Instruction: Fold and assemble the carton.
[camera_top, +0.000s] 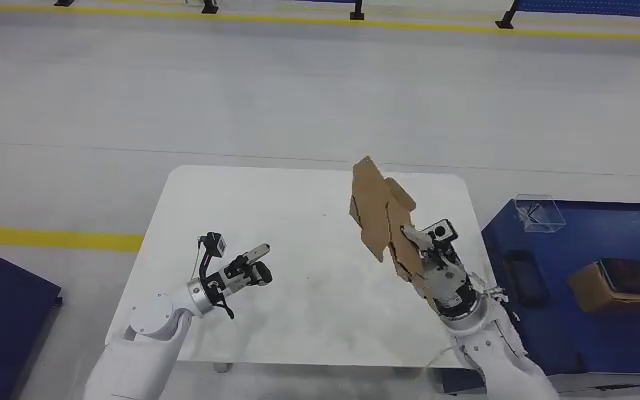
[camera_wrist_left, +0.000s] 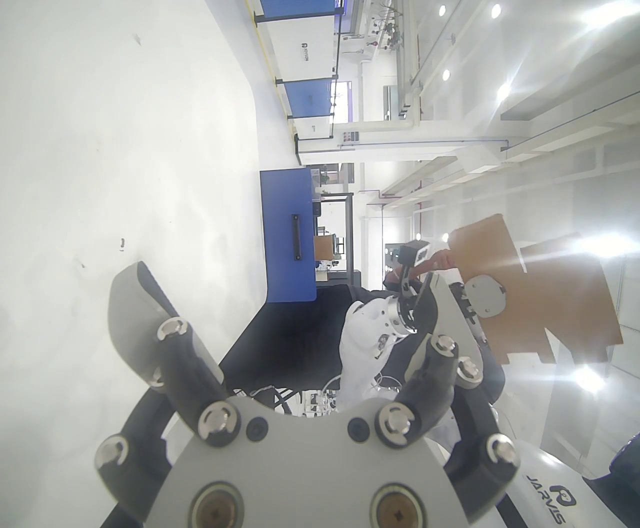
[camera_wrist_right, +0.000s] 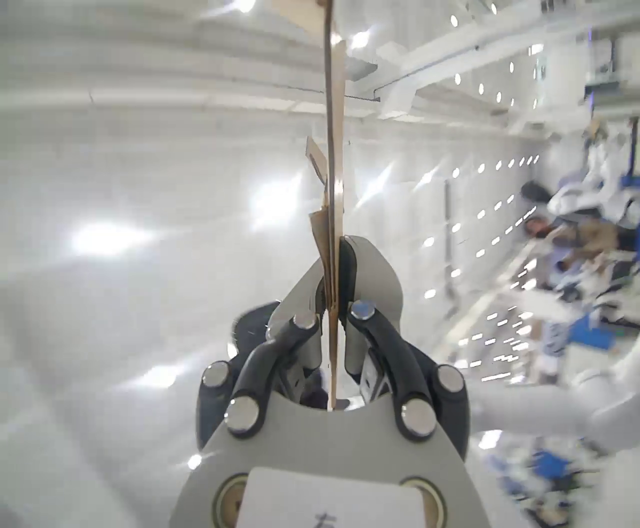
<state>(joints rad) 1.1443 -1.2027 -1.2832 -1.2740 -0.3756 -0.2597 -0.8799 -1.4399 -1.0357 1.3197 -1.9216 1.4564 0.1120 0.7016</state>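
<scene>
- So our right gripper (camera_wrist_right: 334, 260) clamps the flat carton (camera_top: 382, 215) edge.
- Left gripper (camera_wrist_left: 287, 300): spread wide, empty.
- We reckon it's light, bendy; grip near creases.

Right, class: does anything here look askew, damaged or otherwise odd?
Only slightly. The flat brown cardboard carton hangs tilted in the air, clamped in the right hand; one small flap kinks away from the sheet beside the fingers. No tears visible.
</scene>
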